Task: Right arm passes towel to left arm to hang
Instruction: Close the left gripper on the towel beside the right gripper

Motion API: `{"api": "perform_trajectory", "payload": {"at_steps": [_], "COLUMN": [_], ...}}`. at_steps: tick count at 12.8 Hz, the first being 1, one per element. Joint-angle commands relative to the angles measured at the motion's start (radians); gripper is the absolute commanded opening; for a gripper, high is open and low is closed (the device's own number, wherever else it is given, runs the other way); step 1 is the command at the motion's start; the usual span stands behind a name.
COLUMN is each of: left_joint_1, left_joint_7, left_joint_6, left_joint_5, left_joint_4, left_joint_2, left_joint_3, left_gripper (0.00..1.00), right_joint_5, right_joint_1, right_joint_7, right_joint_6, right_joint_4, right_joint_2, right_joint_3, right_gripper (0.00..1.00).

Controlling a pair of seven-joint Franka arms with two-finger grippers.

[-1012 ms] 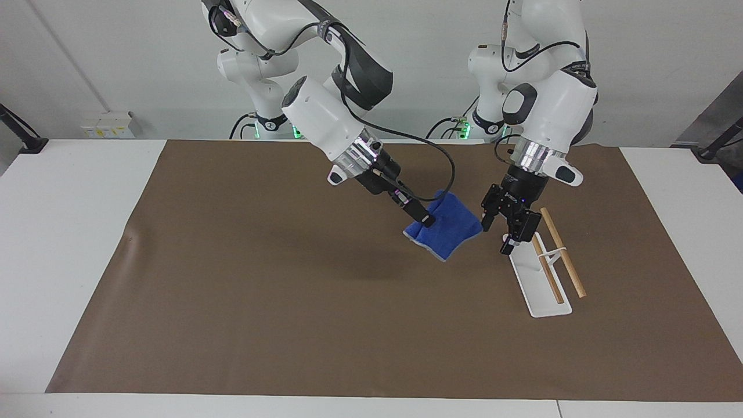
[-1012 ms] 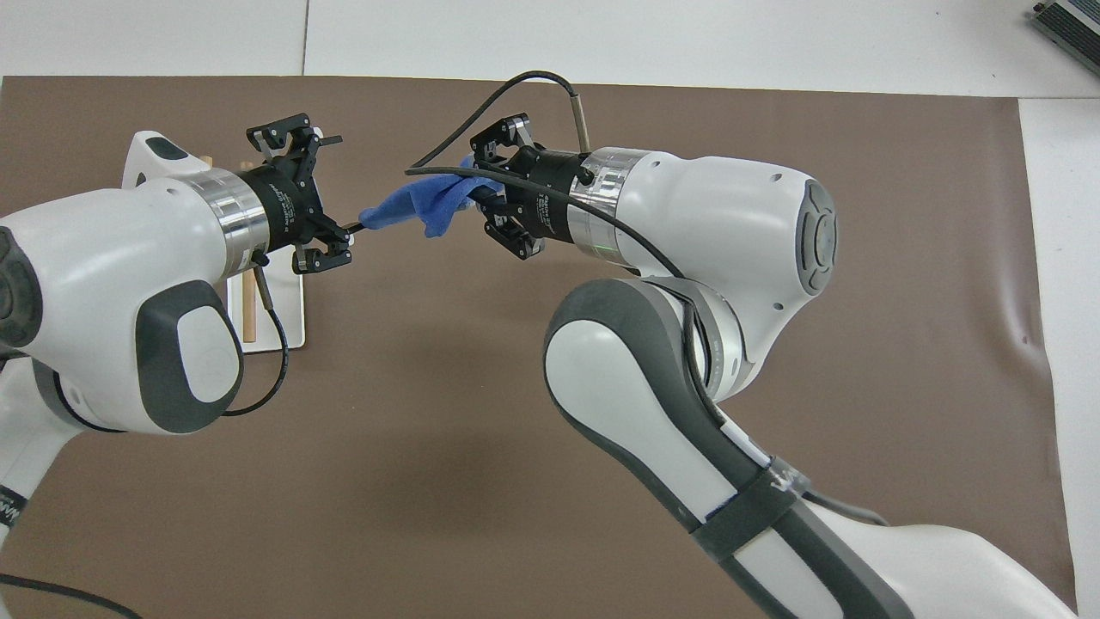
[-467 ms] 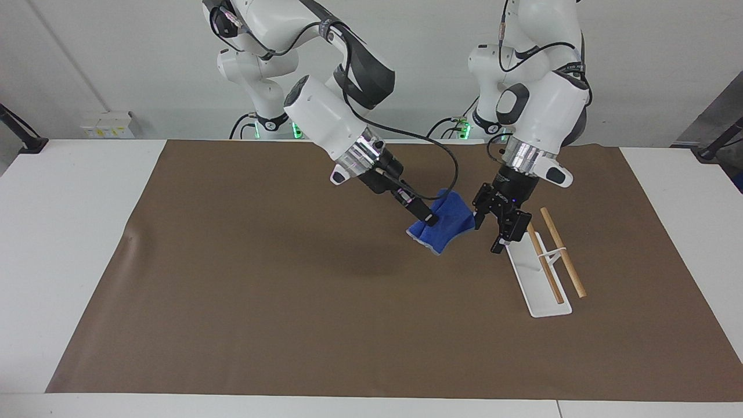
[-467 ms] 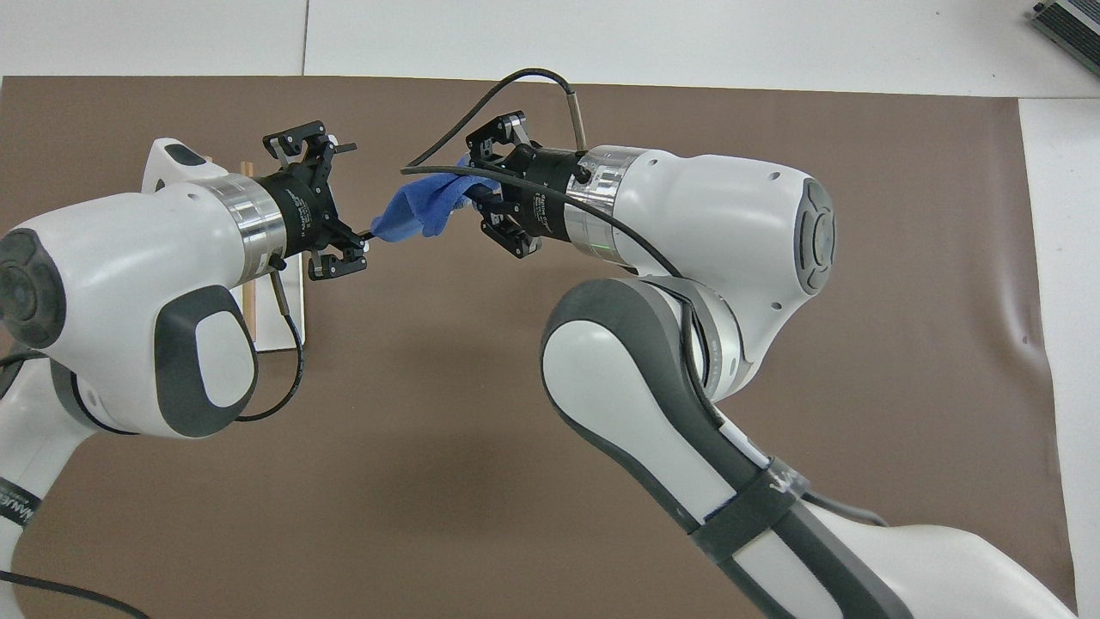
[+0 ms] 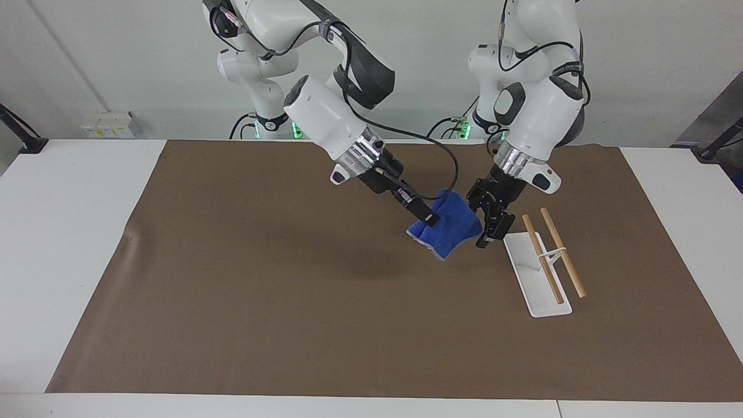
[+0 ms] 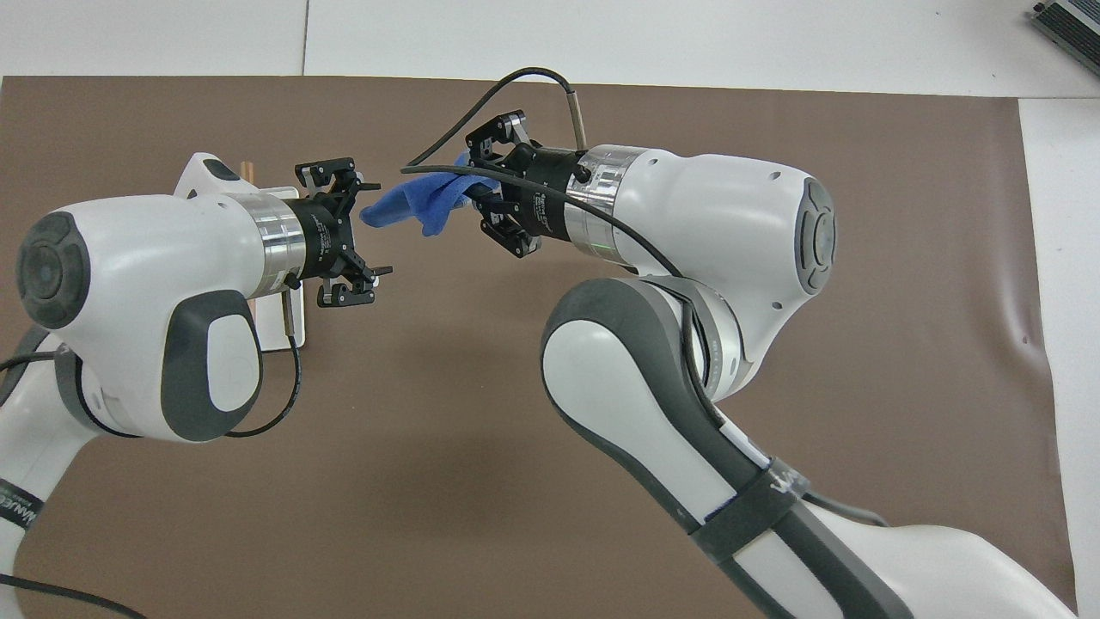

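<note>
Right gripper (image 5: 430,220) fingers clamped together on the towel (image 5: 448,227), up in the air over the mat (image 5: 261,278). Left gripper (image 5: 480,223) fingers spread wide, one at each side of the towel's free corner, at that corner's level; contact with the cloth not clear from either view.

Towel bunched and drooping from the right fingers, long axis running from the right gripper (image 6: 478,191) across toward the left gripper (image 6: 371,228), the free end a narrowed tip (image 6: 371,214) pointing at the left fingers. Pale edging along the lowest hem. Clear of the mat.

Rack (image 5: 537,273) just beside the left gripper, toward the left arm's end of the bench (image 5: 75,232): white base flat on the mat, two wooden rods (image 5: 562,252) side by side above it, slanting away from the robots. Wide bare mat toward the right arm's end and at the edge farthest from the robots; white bench margin round the mat except at the robots' side.
</note>
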Motion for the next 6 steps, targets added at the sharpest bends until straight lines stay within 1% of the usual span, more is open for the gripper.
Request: {"api": "perform_trajectory", "payload": {"at_steps": [1, 2, 5, 6], "left_joint_1": [-0.016, -0.016, -0.016, -0.018], "left_joint_7": [0.02, 0.018, 0.0, -0.043], "left_joint_6": [-0.033, -0.052, -0.052, -0.046], "left_joint_5": [0.007, 0.007, 0.003, 0.0], "left_joint_4": [-0.011, -0.006, 0.019, 0.031], "left_joint_2": [-0.024, -0.024, -0.018, -0.012], "left_joint_3": [0.018, 0.018, 0.015, 0.015], "left_gripper": [1.0, 1.0, 1.0, 1.0], "right_joint_5": [0.003, 0.003, 0.002, 0.002], "right_joint_1": [-0.001, -0.001, -0.001, -0.001], "right_joint_7": [0.018, 0.016, 0.015, 0.013], "right_joint_6": [-0.008, -0.008, -0.011, -0.011], "right_joint_4": [0.025, 0.023, 0.023, 0.023], "right_joint_2": [0.014, 0.014, 0.014, 0.014], "right_joint_3": [0.003, 0.002, 0.002, 0.002], "right_gripper": [0.0, 0.0, 0.0, 0.0]}}
